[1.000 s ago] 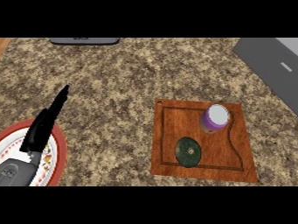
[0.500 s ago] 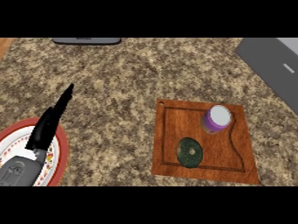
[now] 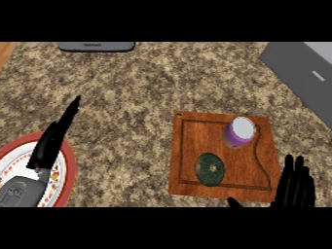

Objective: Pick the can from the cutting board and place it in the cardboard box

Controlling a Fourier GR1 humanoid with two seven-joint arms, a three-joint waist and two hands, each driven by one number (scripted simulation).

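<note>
Right hand is seen open and empty at the near corner of the cutting board; left hand rests open over a plate. Ahead and slightly left of the right hand, the can stands ungrasped. Approach step judged; reaching forward and closing round it is called for.

Counter: speckled brown-and-beige granite-look stone across the frame, matt. Cutting board, lower right: reddish-brown wood with visible grain, a groove near its edge, satin finish. Can on the board's upper part: purple wall, pale smooth top. Dark green disc: smooth, dull. Plate, lower left: white glazed-looking face, red rim. Grey box, upper right: flat, matt, plain-surfaced.
</note>
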